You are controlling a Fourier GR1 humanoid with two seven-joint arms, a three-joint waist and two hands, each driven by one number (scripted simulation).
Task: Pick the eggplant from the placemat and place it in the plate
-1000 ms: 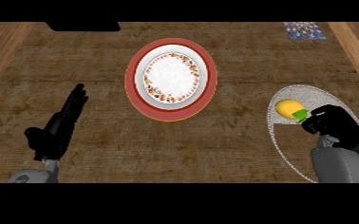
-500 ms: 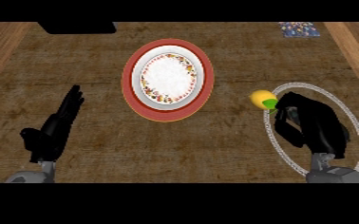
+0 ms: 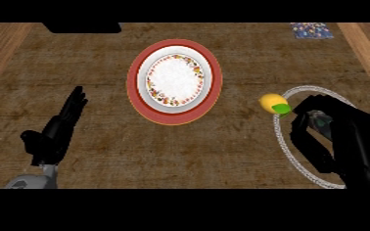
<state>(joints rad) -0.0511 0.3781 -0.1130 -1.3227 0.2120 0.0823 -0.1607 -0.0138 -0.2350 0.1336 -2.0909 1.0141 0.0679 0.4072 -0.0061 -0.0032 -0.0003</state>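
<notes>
Two hands: left hand rests spread near the tabletop's left edge; right hand curled, empty.
Eggplant: on the placemat's left rim, just beside the right hand's fingers.
Plate: tabletop's middle.

A single head view looks steeply down onto the wooden surface from above its near edge, facing the far edge. It sits fairly close: both forearms enter from the bottom, and the surface fills the frame.
</notes>
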